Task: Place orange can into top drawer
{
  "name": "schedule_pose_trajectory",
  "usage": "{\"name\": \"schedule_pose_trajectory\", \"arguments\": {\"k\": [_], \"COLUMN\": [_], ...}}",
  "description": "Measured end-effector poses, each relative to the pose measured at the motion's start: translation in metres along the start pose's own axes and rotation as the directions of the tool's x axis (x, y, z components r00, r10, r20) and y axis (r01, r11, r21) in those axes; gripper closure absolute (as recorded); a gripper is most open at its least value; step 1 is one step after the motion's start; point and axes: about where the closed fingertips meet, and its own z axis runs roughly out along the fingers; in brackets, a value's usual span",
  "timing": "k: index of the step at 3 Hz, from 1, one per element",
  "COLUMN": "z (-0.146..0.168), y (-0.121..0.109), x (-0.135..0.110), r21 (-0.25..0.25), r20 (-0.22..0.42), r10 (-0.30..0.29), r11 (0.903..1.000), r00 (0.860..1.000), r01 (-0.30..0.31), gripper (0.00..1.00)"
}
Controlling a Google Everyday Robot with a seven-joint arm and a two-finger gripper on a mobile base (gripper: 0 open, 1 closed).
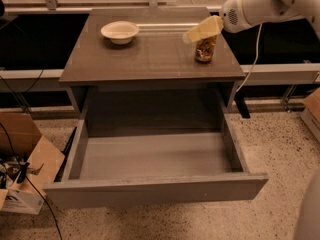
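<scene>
One step is in hand: reaching for the small orange-gold drink can, upright on the grey bench near its right edge. The robot's pale yellow hand hovers over that side of the bench, the can beneath its middle, its tip reaching past to the left. Whether it is open or closed I cannot tell, and no hold shows. Next, I judge, it must close on the can, lift, and carry it past the bench's front edge into the wide grey top drawer, pulled out below.
</scene>
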Motion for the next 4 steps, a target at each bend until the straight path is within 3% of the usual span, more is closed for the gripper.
{"name": "schedule_pose_trajectory", "arguments": {"k": [1, 2, 3, 4], "z": [0.030, 0.039, 0.046, 0.056], "y": [-0.032, -0.065, -0.083, -0.084], "x": [-0.002, 0.013, 0.031, 0.043], "r21": [0.035, 0.099, 0.136, 0.127], "r20": [0.052, 0.063, 0.057, 0.051], "r10": [0.083, 0.156, 0.211, 0.243], "r11": [0.9958, 0.9819, 0.9668, 0.9606], "r00": [0.995, 0.986, 0.976, 0.969], "r01": [-0.084, -0.161, -0.217, -0.247], "gripper": [0.00, 0.00, 0.00, 0.16]}}
